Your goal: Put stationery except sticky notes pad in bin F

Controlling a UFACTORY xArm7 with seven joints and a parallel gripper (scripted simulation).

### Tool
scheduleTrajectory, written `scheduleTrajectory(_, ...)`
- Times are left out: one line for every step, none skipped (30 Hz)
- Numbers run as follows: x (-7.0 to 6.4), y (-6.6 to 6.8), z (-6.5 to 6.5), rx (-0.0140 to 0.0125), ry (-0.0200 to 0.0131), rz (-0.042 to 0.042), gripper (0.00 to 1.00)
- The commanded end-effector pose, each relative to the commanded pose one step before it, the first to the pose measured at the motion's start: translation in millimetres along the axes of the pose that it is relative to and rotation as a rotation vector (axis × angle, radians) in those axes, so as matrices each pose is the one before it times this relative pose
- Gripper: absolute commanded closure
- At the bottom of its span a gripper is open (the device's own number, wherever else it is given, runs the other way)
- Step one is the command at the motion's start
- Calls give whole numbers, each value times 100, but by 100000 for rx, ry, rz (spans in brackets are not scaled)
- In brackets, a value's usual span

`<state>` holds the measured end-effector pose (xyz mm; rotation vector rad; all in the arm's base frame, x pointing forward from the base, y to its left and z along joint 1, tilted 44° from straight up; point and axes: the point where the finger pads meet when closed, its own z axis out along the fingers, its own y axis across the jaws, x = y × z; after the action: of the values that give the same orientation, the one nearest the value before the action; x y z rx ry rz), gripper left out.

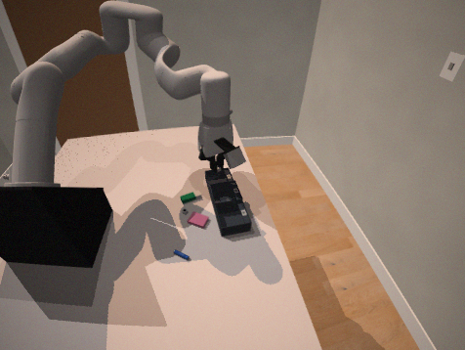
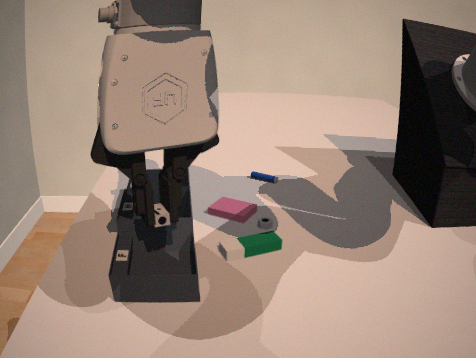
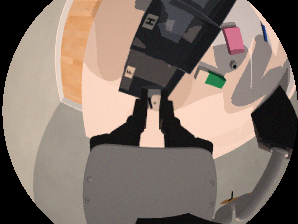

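Note:
My gripper (image 1: 216,169) (image 2: 161,216) (image 3: 153,97) is shut on a small pale pencil sharpener (image 2: 161,219) with a dark round hole. It holds it just above the far end of a row of three dark bins (image 1: 234,226) (image 2: 155,282) (image 3: 174,24). The bins' small labels bear letters. Left on the table are a green eraser with a white end (image 1: 189,197) (image 2: 253,244) (image 3: 213,80), a pink pad of sticky notes (image 1: 198,220) (image 2: 232,208) (image 3: 233,40) and a small blue pen-like piece (image 1: 182,254) (image 2: 264,176).
A small grey ring (image 1: 186,211) (image 2: 265,222) lies between the pad and the eraser. A large black box (image 1: 49,225) (image 2: 435,125) stands at the arm's base. The table's edge runs just beyond the bins, with wooden floor (image 1: 313,230) below.

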<state>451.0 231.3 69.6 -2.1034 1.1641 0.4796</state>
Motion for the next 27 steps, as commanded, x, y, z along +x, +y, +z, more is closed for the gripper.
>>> scheduleTrajectory(-14,-410,-188,-560,891,13006,100)
scheduleTrajectory(0,0,0,0,0,0,100)
scheduleTrajectory(0,3,1,-284,291,7925,100)
scheduleTrajectory(2,4,0,-100,83,2105,100)
scheduleTrajectory(4,7,0,-98,75,1819,100)
scheduleTrajectory(6,9,0,-140,104,2232,100)
scheduleTrajectory(7,10,0,-192,139,2635,100)
scheduleTrajectory(8,10,0,-229,163,2726,100)
scheduleTrajectory(10,16,2,-261,186,2682,100)
scheduleTrajectory(9,9,0,-161,113,1449,100)
scheduleTrajectory(9,8,0,0,0,0,100)
scheduleTrajectory(8,8,0,0,0,0,100)
scheduleTrajectory(8,7,0,0,0,0,100)
scheduleTrajectory(7,6,0,0,0,0,100)
scheduleTrajectory(6,5,0,0,0,0,100)
scheduleTrajectory(6,4,0,0,0,0,100)
scheduleTrajectory(5,3,0,0,0,0,100)
scheduleTrajectory(0,0,0,0,0,0,100)
scheduleTrajectory(0,0,0,0,0,0,100)
scheduleTrajectory(6,5,1,2,0,-1,100)
scheduleTrajectory(1,0,-1,-1,0,0,100)
scheduleTrajectory(1,0,0,0,0,0,100)
scheduleTrajectory(1,0,0,0,0,0,100)
scheduleTrajectory(1,0,0,0,0,0,100)
scheduleTrajectory(-2,-2,-1,33,-16,-89,100)
scheduleTrajectory(1,1,0,-9,4,27,100)
scheduleTrajectory(0,0,0,-3,2,7,100)
